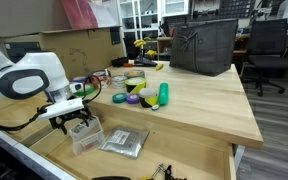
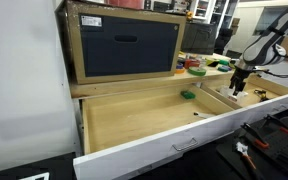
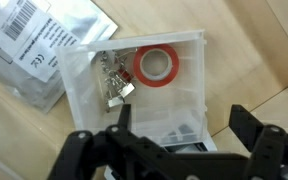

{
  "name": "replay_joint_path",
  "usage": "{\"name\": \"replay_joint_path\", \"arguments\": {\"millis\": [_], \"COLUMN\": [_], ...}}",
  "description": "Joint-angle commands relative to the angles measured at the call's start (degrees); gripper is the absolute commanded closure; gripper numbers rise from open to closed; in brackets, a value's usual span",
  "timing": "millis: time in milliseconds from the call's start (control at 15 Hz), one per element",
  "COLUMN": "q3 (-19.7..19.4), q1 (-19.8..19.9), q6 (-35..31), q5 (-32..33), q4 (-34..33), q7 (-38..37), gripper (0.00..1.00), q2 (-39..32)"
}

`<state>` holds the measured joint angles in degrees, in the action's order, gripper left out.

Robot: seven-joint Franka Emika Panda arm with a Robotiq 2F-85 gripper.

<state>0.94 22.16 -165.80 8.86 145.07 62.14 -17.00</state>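
**Open pincer poised over a clear box in the drawer**

The clear plastic box lies flat on the floor of an open wooden drawer, directly beneath the pincer; in the wrist view the near part of the box sits between the two fingers, which stand wide apart and hold nothing; whether the tips touch the box cannot be told. In an exterior view the pincer hangs just above the box, at its end nearer the arm.

Inside the box a red tape roll lies near the far wall, with a cluster of metal clips just beside it; a silver bag with a printed label lies just beside the box, its corner tucked under the box's edge; the same bag shows on the drawer floor in an exterior view.

Above the drawer, the worktop carries a green bottle and a dark basket, both well apart from the pincer; nothing stands between the pincer and the box.

The white arm comes in low from the side, its wrist bent so that the pincer points straight down into the drawer.
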Motion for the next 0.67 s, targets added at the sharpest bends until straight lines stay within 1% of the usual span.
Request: {"name": "replay_joint_path", "arguments": {"millis": [0,133,267,600], "q3": [-1.8,-2.4,-1.8,-1.5], "q1": [-0.6,-0.6,-0.1,-0.4], "q6": [-0.1,0.0,-0.4,-0.2], "q5": [0.1,0.1,-0.8,-0.7], "q4": [0.3,-0.2,-0.8,-2.4], "q7": [2.5,2.8,4.1,4.4], "gripper": [0.00,0.00,0.00,0.00], "q2": [-0.1,-0.6,-1.6,-4.0]}}
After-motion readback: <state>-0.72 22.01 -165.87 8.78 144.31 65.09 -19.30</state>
